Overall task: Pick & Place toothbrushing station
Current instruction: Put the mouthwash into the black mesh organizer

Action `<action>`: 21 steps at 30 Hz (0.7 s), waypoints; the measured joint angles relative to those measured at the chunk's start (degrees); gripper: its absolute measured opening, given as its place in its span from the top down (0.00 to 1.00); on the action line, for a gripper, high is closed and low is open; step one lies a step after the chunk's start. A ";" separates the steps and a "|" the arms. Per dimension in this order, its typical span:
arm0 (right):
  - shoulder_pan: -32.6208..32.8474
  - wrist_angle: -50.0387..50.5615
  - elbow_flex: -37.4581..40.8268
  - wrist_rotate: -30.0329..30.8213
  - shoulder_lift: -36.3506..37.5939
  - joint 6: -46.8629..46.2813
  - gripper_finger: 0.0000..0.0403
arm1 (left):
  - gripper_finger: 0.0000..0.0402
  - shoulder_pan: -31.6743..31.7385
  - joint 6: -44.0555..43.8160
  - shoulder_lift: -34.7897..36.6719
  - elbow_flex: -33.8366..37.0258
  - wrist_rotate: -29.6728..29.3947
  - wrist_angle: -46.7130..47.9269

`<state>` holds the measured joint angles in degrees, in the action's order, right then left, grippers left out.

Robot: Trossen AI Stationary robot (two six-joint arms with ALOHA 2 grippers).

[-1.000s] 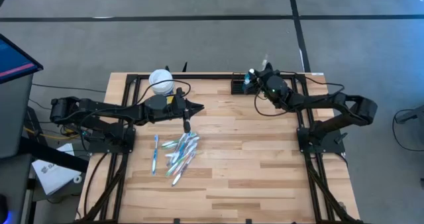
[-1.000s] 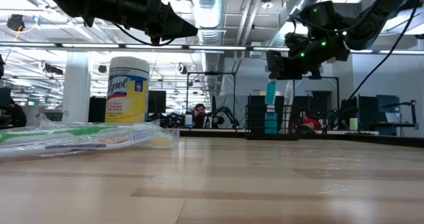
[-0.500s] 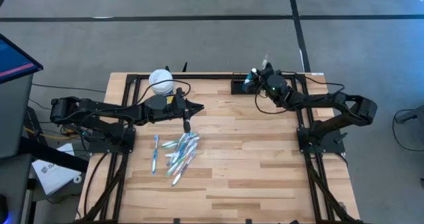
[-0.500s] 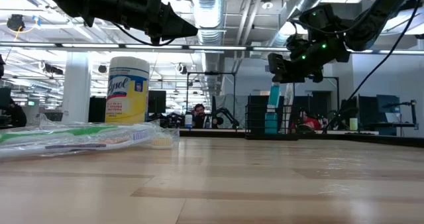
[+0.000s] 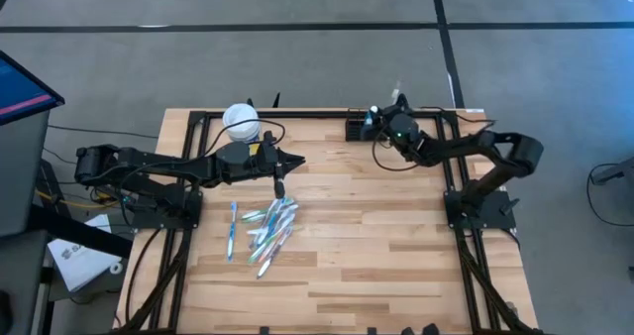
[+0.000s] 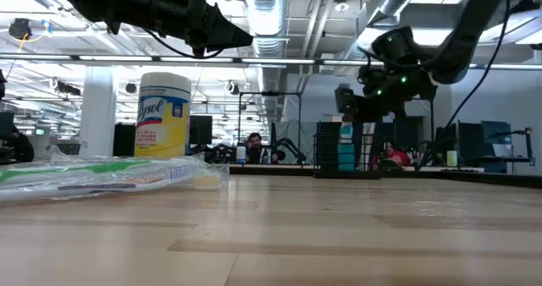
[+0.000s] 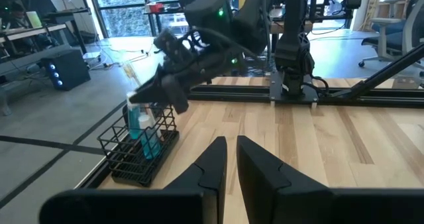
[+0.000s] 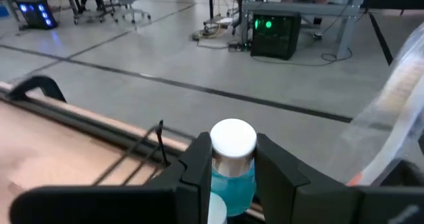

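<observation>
**Worktop contents, far-edge caddy in use**

Worktop (image 5: 396, 246): pale wooden planks with black frame rails along both sides.

Right arm: reaches over the far edge; right claw (image 8: 228, 174) clamped on a teal bottle with a white cap (image 8: 232, 159), held over the toothbrushing station.

Left arm: stretched across the left half; left claw (image 7: 227, 159) hangs empty over the planks near the pile, fingers almost together with a narrow gap.

Toothbrushing station (image 5: 356, 129): black wire-mesh caddy at the far edge, centre-right, upright, with teal items standing inside (image 7: 140, 148).

White tub with yellow label (image 6: 163, 116): upright, far-left corner.

Packaged toothbrushes (image 5: 269, 228): loose pile, centre-left, well apart from the caddy.
</observation>
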<state>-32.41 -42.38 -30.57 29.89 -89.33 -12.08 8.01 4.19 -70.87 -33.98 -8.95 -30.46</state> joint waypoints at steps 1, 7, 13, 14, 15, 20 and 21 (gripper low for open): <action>-0.02 0.05 0.00 -0.04 -0.53 0.00 0.80 | 0.92 0.00 0.01 0.00 0.00 0.00 0.00; -0.02 -0.16 0.07 -0.04 -2.00 -1.21 0.80 | 0.92 0.00 0.01 0.00 0.00 0.00 0.00; -0.02 -0.22 0.02 -0.04 -1.81 -1.45 0.75 | 0.92 0.00 0.00 0.00 0.00 0.00 0.00; -0.02 -0.16 0.04 -0.04 -1.81 -1.46 0.74 | 0.92 0.00 0.01 0.00 0.00 -0.01 0.00; -0.02 -0.15 0.02 -0.04 -1.81 -1.46 0.73 | 0.92 0.00 0.01 0.00 0.00 0.00 0.00; -0.02 -0.12 0.02 -0.04 -1.85 -1.46 0.71 | 0.92 0.00 0.00 0.00 0.00 0.00 0.00; -0.02 -0.14 0.02 -0.04 -1.85 -1.46 0.71 | 0.92 0.00 0.02 0.00 0.00 0.00 0.00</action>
<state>-32.42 -42.52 -30.55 29.85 -91.18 -13.54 8.01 4.21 -70.87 -33.98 -8.95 -30.46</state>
